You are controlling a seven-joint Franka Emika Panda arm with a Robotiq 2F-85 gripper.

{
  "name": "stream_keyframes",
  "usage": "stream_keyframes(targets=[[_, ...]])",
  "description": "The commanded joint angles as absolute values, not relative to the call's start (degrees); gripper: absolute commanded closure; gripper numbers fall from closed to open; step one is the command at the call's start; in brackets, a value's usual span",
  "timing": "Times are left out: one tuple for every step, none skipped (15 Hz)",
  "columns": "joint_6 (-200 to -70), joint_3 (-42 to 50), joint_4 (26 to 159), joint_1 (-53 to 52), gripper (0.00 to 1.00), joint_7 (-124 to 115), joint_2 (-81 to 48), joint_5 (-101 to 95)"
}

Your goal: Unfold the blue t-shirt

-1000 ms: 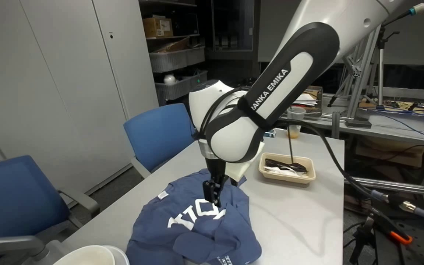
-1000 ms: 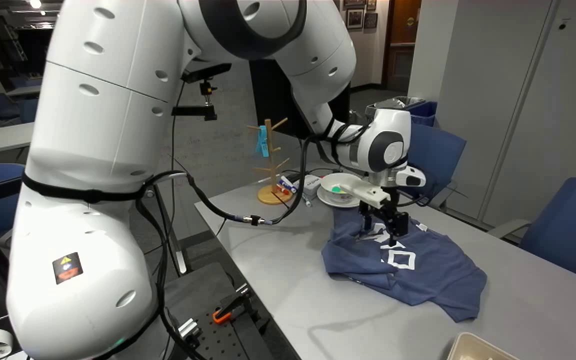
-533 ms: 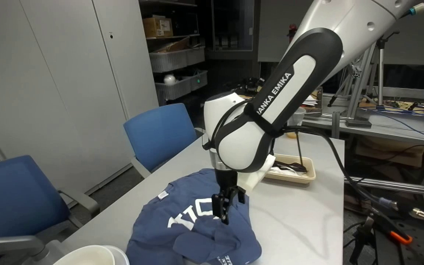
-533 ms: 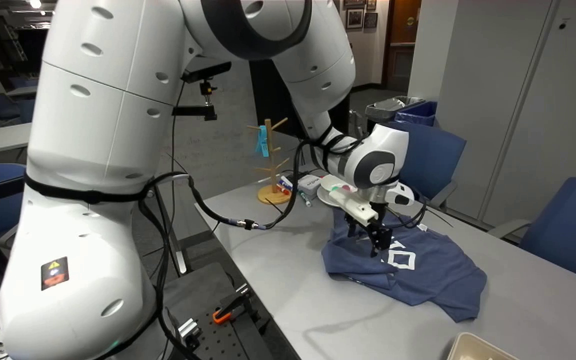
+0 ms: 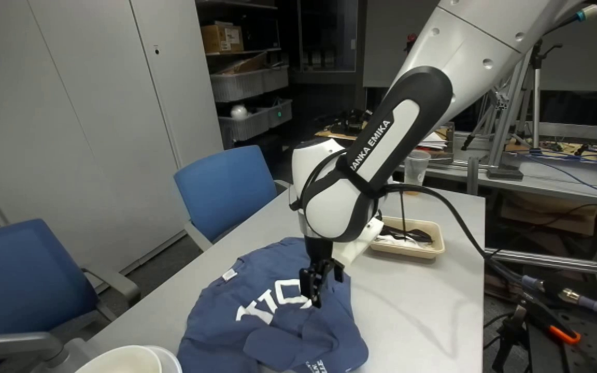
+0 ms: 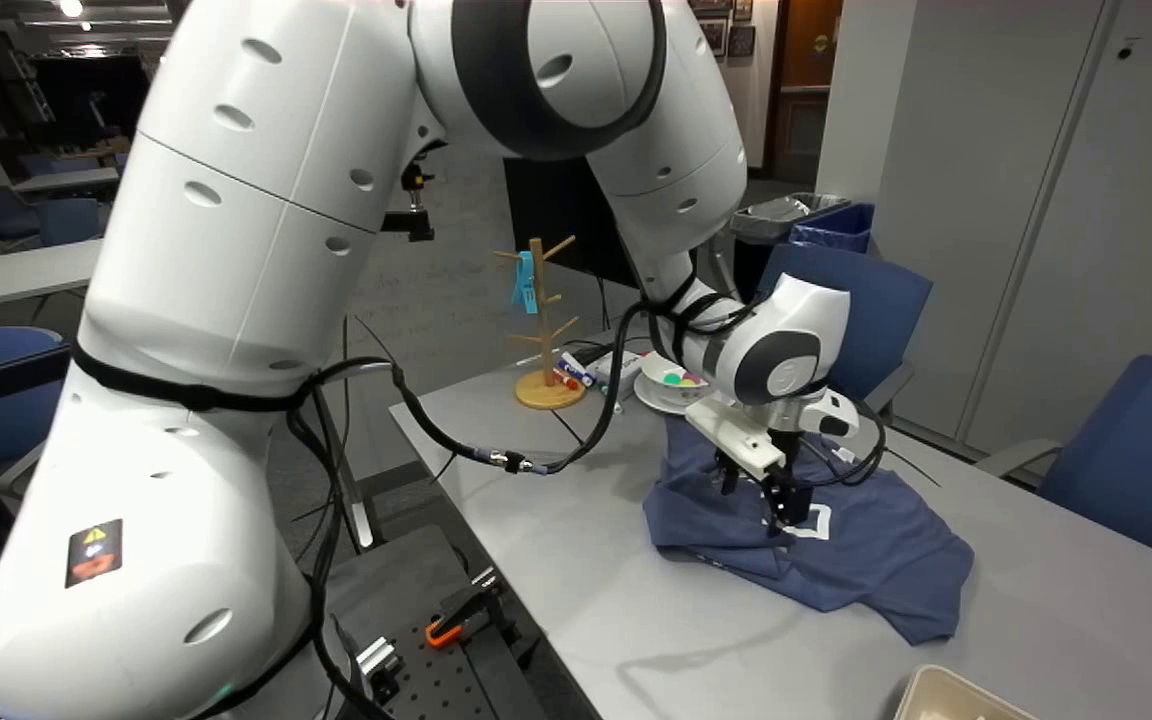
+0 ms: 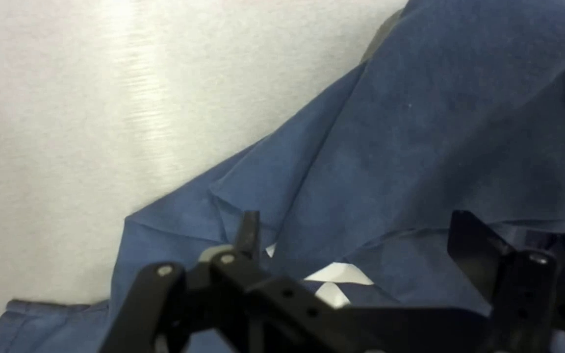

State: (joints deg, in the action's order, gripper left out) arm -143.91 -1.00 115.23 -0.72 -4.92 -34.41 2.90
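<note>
The blue t-shirt lies crumpled on the table, in both exterior views (image 5: pixel 215 316) (image 6: pixel 886 550). White letters show on it, and one part is folded over toward the robot's side, covering some of the print. In the wrist view the t-shirt (image 7: pixel 371 147) fills the right and lower part, with a fold edge running between the fingers. My gripper, in both exterior views (image 5: pixel 326 287) (image 6: pixel 756 508), points down over the folded part. In the wrist view my gripper (image 7: pixel 356 228) has its fingers wide apart with nothing clamped between them. Whether the fingertips touch the cloth I cannot tell.
A tan tray (image 5: pixel 407 252) with dark and white items stands on the table (image 5: pixel 412 311). A white bowl (image 5: pixel 122 360) on a plate is at the opposite end. A wooden stand (image 6: pixel 541 340) and markers stand beside it. Blue chairs (image 5: pixel 226 186) line one long side.
My gripper has moved toward the robot's side of the t-shirt and lower, then shifted slightly in the last half second. The t-shirt has not visibly moved.
</note>
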Motion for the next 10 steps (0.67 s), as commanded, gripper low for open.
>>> stream_keyframes(targets=[[-144.1, -1.6, 111.2, 0.6, 0.19, -2.1, -37.8, 3.7], [-144.0, -1.5, 110.4, 0.7, 0.21, -2.0, -38.5, 3.6], [-143.8, -1.5, 109.6, 0.8, 0.19, -1.9, -39.2, 3.7], [-143.7, -1.5, 108.8, 1.0, 0.24, -1.8, -39.9, 3.8], [-143.7, -1.6, 108.2, 1.2, 0.21, -1.7, -40.4, 3.9], [-143.6, -1.6, 107.6, 1.4, 0.23, -1.7, -41.0, 4.0], [-143.5, -1.6, 107.1, 1.5, 0.23, -1.8, -41.5, 4.1], [-143.4, -1.7, 106.7, 1.7, 0.27, -1.8, -41.9, 4.2], [-143.4, -1.7, 106.4, 1.9, 0.29, -1.8, -42.3, 4.2], [-143.4, -1.7, 106.1, 2.0, 0.36, -1.8, -42.6, 4.2]])
